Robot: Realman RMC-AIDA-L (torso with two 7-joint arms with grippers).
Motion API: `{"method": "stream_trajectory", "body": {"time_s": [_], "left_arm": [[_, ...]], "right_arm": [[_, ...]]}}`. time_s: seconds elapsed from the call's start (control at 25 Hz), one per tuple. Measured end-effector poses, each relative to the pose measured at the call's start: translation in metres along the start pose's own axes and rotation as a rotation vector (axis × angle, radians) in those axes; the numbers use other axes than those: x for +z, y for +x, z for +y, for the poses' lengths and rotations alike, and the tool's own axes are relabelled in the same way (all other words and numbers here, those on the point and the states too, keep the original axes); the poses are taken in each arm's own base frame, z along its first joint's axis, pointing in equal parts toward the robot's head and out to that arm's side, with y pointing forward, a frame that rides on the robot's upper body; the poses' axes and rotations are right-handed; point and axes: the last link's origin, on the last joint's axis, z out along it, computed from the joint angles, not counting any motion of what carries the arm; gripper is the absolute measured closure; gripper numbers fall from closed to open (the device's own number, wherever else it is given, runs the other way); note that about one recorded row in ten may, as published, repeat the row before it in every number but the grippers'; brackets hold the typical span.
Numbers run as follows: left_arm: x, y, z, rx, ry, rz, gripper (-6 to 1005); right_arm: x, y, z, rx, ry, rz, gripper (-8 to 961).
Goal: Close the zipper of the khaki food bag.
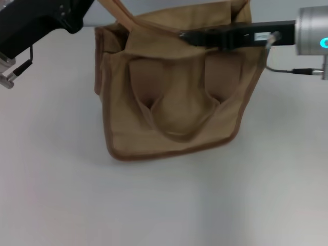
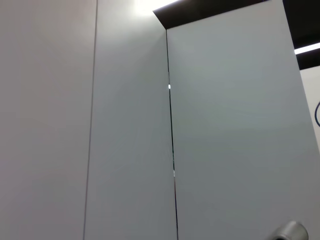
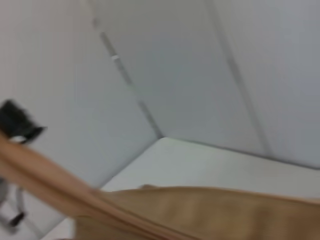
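Note:
The khaki food bag [image 1: 174,102] stands upright in the middle of the white table, its front pocket and one drooping strap handle [image 1: 179,130] facing me. My right gripper [image 1: 187,36] reaches in from the right as a black bar lying across the bag's top edge. My left gripper [image 1: 72,15] is at the top left, holding the end of the bag's zipper band [image 1: 117,10], which rises out of view. The zipper's silver pull is hidden from me. The right wrist view shows blurred tan fabric of the bag [image 3: 210,210] and the zipper band.
The white table [image 1: 164,205] spreads in front of the bag. A cable [image 1: 287,70] hangs from my right arm beside the bag. The left wrist view shows mostly grey wall panels [image 2: 225,125].

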Motion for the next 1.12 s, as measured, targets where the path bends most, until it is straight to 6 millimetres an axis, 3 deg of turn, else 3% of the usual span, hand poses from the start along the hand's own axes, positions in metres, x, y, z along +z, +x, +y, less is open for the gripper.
{"method": "stream_trajectory", "body": {"time_s": [0.24, 0.52, 0.72, 0.92, 1.12], "left_arm": [[-0.001, 0.000, -0.004, -0.005, 0.023, -0.004, 958], [0.003, 0.000, -0.006, -0.010, 0.026, -0.010, 958], [0.004, -0.001, -0.009, -0.016, 0.045, -0.014, 957], [0.003, -0.002, -0.020, -0.030, 0.117, -0.028, 957], [-0.004, 0.004, -0.028, -0.038, 0.148, -0.036, 956]], "right_arm": [[-0.033, 0.005, -0.024, 0.044, 0.111, -0.066, 895], [-0.045, 0.013, -0.029, 0.070, 0.123, -0.106, 875], [-0.056, 0.015, -0.022, 0.072, 0.052, -0.190, 861], [-0.081, 0.022, -0.004, 0.023, -0.106, -0.339, 847], [-0.100, 0.048, 0.009, -0.044, -0.230, -0.432, 833]]}}
